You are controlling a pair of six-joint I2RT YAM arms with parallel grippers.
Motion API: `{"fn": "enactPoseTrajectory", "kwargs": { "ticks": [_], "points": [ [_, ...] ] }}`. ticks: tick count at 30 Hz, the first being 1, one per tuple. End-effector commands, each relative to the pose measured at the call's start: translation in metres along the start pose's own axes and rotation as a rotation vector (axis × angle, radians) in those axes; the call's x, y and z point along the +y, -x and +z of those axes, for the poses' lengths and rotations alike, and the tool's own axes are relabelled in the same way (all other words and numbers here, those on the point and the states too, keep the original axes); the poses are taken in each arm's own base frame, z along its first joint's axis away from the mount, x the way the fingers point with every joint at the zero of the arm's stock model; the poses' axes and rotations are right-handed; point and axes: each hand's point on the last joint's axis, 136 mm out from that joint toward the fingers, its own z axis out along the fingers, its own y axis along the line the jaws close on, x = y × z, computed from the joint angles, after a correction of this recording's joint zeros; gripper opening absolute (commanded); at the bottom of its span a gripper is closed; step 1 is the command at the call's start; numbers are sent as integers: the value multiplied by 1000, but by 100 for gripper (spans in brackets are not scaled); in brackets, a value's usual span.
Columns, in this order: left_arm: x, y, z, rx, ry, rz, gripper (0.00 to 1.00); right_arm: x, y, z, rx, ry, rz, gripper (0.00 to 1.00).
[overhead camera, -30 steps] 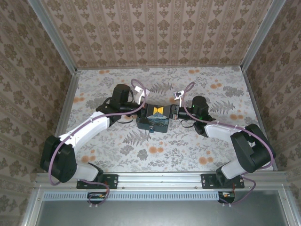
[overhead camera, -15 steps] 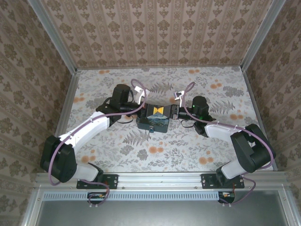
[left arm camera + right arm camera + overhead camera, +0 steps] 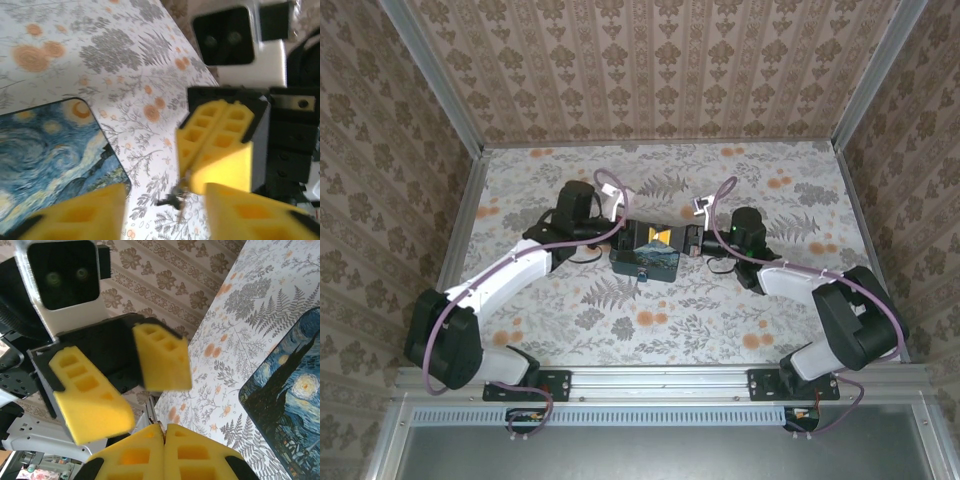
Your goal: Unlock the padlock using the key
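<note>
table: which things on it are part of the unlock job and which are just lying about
job: key, seemingly in the right gripper, jaws shut; left gripper, jaws open; padlock, tiny and dark; Starry Night box
lying about: nothing
</note>
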Motion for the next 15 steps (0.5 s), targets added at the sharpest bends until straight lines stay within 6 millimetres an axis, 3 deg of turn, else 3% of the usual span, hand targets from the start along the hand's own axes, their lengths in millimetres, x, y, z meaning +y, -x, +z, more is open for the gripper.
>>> {"fn": "enactPoseTrajectory", "kwargs": {
  "ticks": [1,7,11,12,15],
  "points": [
    [4,26,-25,-154,59,-9,63,9,2,-7,-18,16,-43,0],
    [15,30,-51,-255,137,-41,78,8,0,-8,-16,11,-40,0],
    [25,25,-58,-281,155,-76,82,7,-3,-9,-13,9,-35,0],
    [36,27,-64,-296,179,-100,83,6,-3,-10,-16,4,-34,0],
    [43,23,-60,-288,167,-182,83,6,-2,-12,-35,-8,-38,0]
  ]
}}
